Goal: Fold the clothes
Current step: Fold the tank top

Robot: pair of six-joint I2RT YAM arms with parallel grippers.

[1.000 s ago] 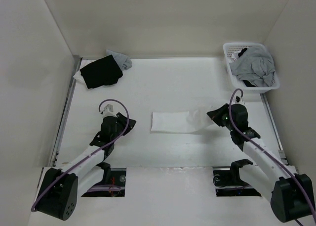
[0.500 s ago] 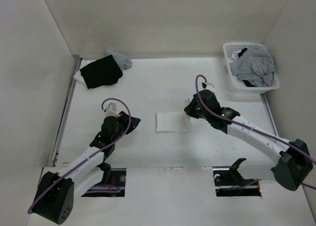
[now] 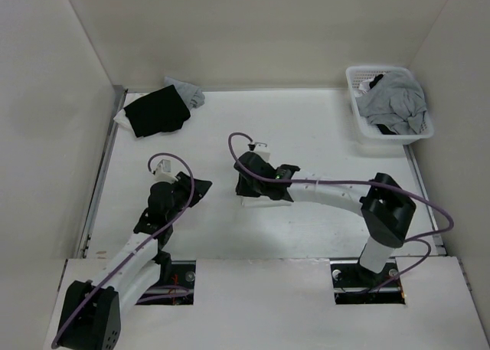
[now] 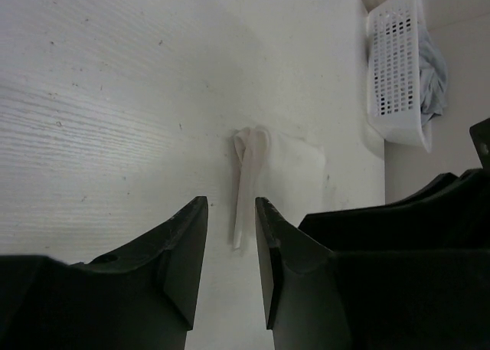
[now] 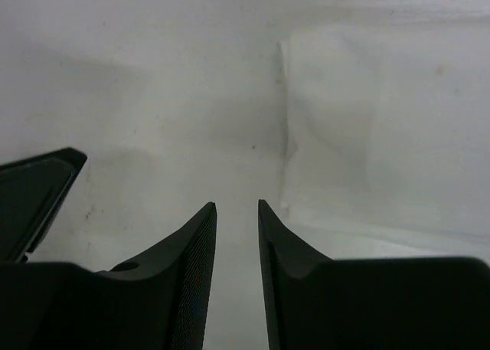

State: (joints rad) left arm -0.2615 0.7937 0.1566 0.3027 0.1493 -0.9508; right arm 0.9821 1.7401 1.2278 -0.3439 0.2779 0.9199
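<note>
Top external view: folded white garment [image 4: 287, 162] lies at the centre of the desk [image 3: 329, 135]. Right fingers [image 5: 191, 266], released and empty, hover over its left edge. Left fingers [image 4: 180, 250], released and empty, are nearby and apart from it.

Your white table [image 3: 230, 135], plain cream walls [image 3: 253, 28] around three of its sides, white basket [image 3: 352, 86] in its far-right corner, soft even light.
</note>
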